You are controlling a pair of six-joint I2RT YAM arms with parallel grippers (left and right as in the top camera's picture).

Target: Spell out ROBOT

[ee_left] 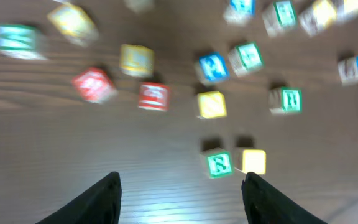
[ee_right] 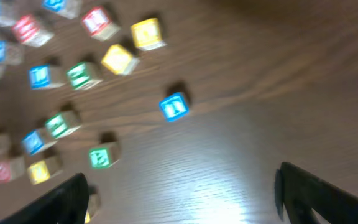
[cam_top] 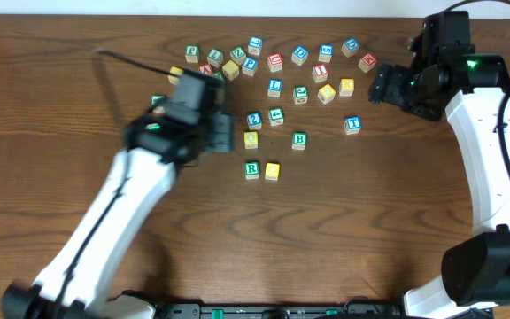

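While small, square-edged wooden cubes are lying scattered over the dark, grain-streaked tabletop (cam_top: pixel 370 230), the green-lettered R cube (cam_top: pixel 251 169) is sitting just beside a yellow cube (cam_top: pixel 273 171) at the near edge of the cluster. The green-lettered B cube (cam_top: pixel 299 140) is lying close behind them, and the blue-lettered T cube (cam_top: pixel 352 125) is standing farther right. The left gripper (ee_left: pixel 180 186) is hanging with jaws spread, gripping nothing. The right gripper (ee_right: pixel 182 193) is gaping wide, likewise empty.

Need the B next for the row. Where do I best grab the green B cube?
Come straight down on the green B cube and pinch two opposite side faces. It sits flat on the table with clear gaps all round, so a top grip should likely fit.
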